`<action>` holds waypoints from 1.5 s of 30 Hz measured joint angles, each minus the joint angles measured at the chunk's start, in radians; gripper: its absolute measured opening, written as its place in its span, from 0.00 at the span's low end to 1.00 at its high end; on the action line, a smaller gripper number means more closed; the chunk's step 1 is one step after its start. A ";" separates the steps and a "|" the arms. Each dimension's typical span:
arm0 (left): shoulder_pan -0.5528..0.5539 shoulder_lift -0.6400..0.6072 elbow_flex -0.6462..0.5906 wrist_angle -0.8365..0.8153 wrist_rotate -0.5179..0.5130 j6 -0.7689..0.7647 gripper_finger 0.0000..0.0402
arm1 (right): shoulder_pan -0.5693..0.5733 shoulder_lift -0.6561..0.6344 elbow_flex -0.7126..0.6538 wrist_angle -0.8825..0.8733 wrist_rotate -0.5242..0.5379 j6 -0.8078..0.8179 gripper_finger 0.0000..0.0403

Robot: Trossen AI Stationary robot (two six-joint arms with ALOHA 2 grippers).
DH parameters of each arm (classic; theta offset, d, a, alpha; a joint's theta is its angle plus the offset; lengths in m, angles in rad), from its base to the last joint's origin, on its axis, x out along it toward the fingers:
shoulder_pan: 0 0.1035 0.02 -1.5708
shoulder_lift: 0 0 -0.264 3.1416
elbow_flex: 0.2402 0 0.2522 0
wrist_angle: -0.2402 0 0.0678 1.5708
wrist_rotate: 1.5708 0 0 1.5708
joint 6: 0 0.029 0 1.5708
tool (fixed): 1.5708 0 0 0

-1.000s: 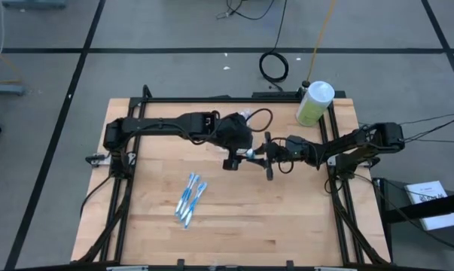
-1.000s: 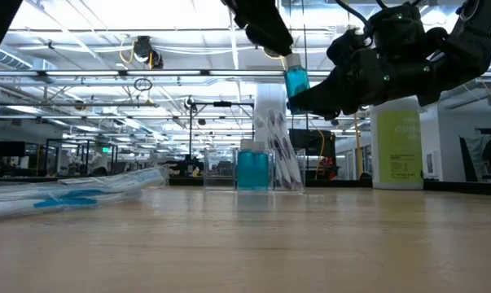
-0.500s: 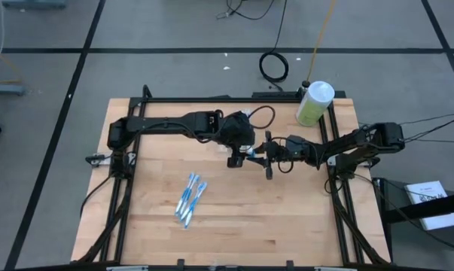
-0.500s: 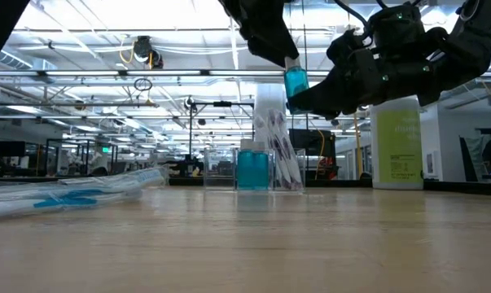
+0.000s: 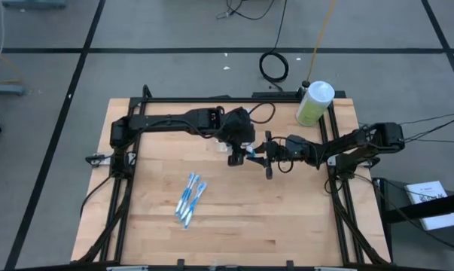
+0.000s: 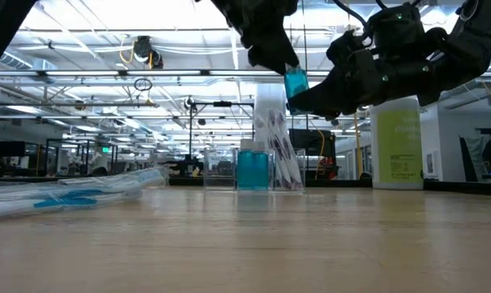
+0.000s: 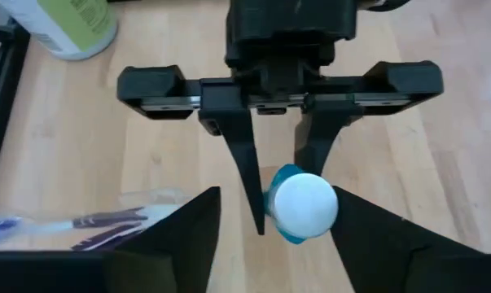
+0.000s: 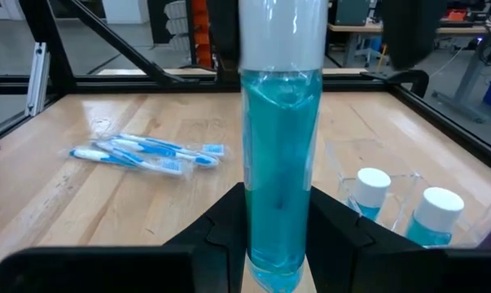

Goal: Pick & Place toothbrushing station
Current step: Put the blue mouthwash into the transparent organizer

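Observation:
A see-through tube of blue liquid (image 8: 276, 163) with a white cap (image 7: 304, 203) is lifted above the table's middle, with my right gripper (image 8: 278, 244) shut on it. My left gripper (image 7: 278, 195) stands open at the cap end (image 5: 242, 154), one finger on each side of the cap; whether either touches it I cannot tell. The toothbrushing station, a clear tray (image 8: 392, 195) with white-capped blue bottles, rests on the table near its far edge (image 6: 253, 172); my left arm mostly hides it from above. My right gripper pinches the tube's tail end (image 8: 275, 252) between its two fingers. The fingers come level from the table's right and cross the tube. The tube stands upright between them, cap up, lifted clear of the table.
A clear pack of blue toothbrushes (image 5: 189, 199) lies on the wood toward the near left. A green bottle with a white cap (image 5: 315, 103) stands at the far right corner. A black frame (image 5: 211, 98) runs round the table.
My left gripper has come down a little and toward the table's right, closing in around the tube's cap, and has rolled slightly. The tube has not moved.

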State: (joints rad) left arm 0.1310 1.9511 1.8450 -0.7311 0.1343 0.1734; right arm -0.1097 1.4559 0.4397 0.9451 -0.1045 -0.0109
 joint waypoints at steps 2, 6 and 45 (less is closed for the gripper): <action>-0.001 0.000 0.000 0.000 0.002 0.000 0.52 | 0.000 0.000 0.000 0.001 0.000 0.000 0.23; -0.002 0.000 0.000 0.000 0.019 -0.011 0.46 | 0.000 0.000 0.000 0.001 -0.001 0.000 0.23; 0.092 -0.121 -0.080 -0.072 -0.159 0.015 0.25 | -0.002 -0.270 -0.064 -0.137 0.050 0.032 0.55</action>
State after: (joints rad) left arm 0.2229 1.8301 1.7653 -0.8035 -0.0252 0.1881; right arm -0.1112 1.1860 0.3757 0.8079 -0.0546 0.0216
